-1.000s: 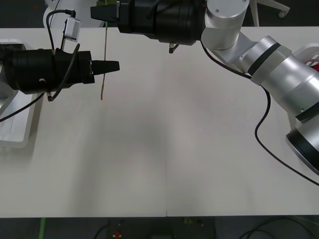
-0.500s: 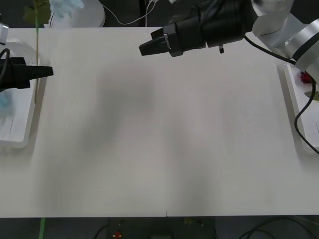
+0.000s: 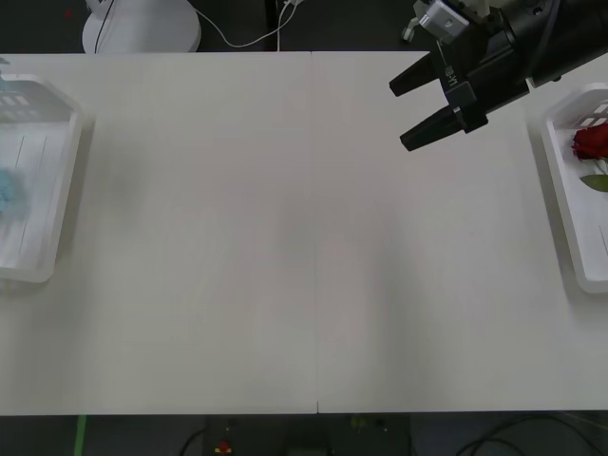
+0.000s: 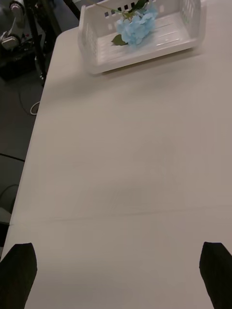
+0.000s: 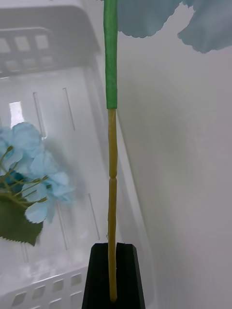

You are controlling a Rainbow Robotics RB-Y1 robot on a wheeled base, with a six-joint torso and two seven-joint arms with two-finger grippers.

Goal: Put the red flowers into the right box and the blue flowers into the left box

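My left gripper (image 5: 112, 248) is shut on the thin stem of a blue flower (image 5: 112, 159), whose pale petals spread beyond the fingers. It hangs over the left box (image 5: 43, 43), where another blue flower (image 5: 29, 178) lies. In the front view the left box (image 3: 68, 180) sits at the table's left edge with a blue flower (image 3: 9, 195) inside. The right box (image 3: 556, 190) at the right edge holds a red flower (image 3: 591, 142). My right gripper (image 3: 397, 118) hovers open and empty near the back right, and its wrist view looks across the table at the left box (image 4: 145, 53).
The white table (image 3: 304, 247) stretches between the two boxes. A white round stand base (image 3: 142, 28) and cables lie beyond the table's far edge. Dark floor and equipment (image 4: 19, 34) lie past the table's edge.
My left arm has swung left out of the front view, carrying the blue flower over the left box. My right arm has drawn back to the right, its fingers now spread.
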